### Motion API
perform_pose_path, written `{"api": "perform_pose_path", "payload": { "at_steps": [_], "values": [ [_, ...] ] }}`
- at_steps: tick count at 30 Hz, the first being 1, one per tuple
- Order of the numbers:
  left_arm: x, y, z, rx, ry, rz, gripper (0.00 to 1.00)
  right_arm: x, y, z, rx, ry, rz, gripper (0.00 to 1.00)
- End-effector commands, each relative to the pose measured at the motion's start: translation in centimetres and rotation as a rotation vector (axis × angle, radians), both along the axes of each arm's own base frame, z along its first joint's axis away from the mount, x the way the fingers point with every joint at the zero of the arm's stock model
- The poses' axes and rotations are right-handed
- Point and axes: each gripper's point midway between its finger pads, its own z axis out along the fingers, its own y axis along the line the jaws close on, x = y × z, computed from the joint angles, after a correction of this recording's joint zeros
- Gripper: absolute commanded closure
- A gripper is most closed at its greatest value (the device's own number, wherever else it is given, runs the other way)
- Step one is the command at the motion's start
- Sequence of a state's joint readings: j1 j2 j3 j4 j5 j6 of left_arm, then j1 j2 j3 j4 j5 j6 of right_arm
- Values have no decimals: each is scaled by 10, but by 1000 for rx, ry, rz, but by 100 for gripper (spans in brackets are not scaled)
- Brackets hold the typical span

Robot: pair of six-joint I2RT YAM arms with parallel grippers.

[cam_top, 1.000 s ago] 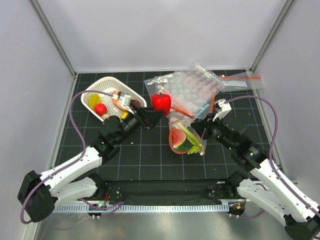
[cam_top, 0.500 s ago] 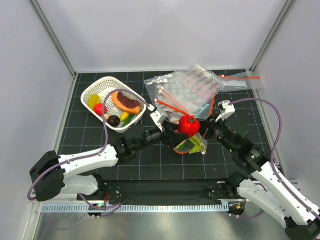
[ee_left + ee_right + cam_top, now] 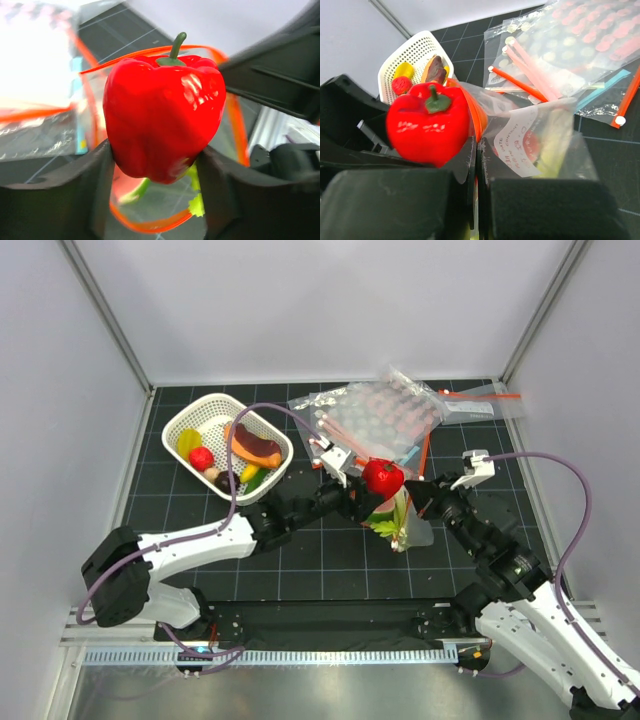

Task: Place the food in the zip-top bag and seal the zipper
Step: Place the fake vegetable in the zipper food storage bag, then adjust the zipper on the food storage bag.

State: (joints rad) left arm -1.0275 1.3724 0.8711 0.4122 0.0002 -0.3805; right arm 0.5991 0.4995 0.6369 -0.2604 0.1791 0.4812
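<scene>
Mat (image 3: 300, 570), black and gridded, pale walls (image 3: 330, 310), metal corner posts (image 3: 108, 315)

A red plastic bell pepper (image 3: 382, 477) is sitting between the left jaws, right over the open mouth of a clear crinkly zip-top bag (image 3: 405, 532). The bag is standing near the middle of the black gridded bench (image 3: 300, 565), with a green-and-white leafy toy stalk (image 3: 393, 527) lying inside it. The right jaws are pinching the bag's right-hand mouth edge at its thin orange-red zipper strip (image 3: 479, 120), just beside the pepper, while a heap of other clear plastic bags (image 3: 385, 415) is lying behind and a white slotted plastic basket (image 3: 205, 412) holding more toy foods is sitting well off to the back left.
</scene>
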Motion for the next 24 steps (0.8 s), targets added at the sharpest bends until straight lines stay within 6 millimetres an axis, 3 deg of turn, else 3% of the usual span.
{"api": "perform_pose_path", "payload": {
  "at_steps": [1, 3, 10, 16, 19, 22, 24],
  "values": [
    [17, 8, -4, 73, 2, 102, 29, 0, 9, 33, 90, -88, 29, 99],
    [16, 10, -4, 94, 4, 104, 11, 0, 9, 33, 88, -89, 33, 99],
    [12, 16, 11, 74, -18, 96, 10, 0, 8, 34, 92, -93, 27, 99],
    [16, 35, 23, 90, -36, 165, 9, 0, 6, 34, 94, -94, 20, 99],
    [27, 45, 14, 131, -5, 253, 8, -1, 6, 35, 95, -96, 19, 99],
    [33, 39, -5, 215, 35, 260, 13, -1, 4, 35, 96, -98, 13, 99],
    [38, 34, -4, 230, 47, 266, 15, -1, 4, 35, 97, -100, 11, 99]
  ]
}}
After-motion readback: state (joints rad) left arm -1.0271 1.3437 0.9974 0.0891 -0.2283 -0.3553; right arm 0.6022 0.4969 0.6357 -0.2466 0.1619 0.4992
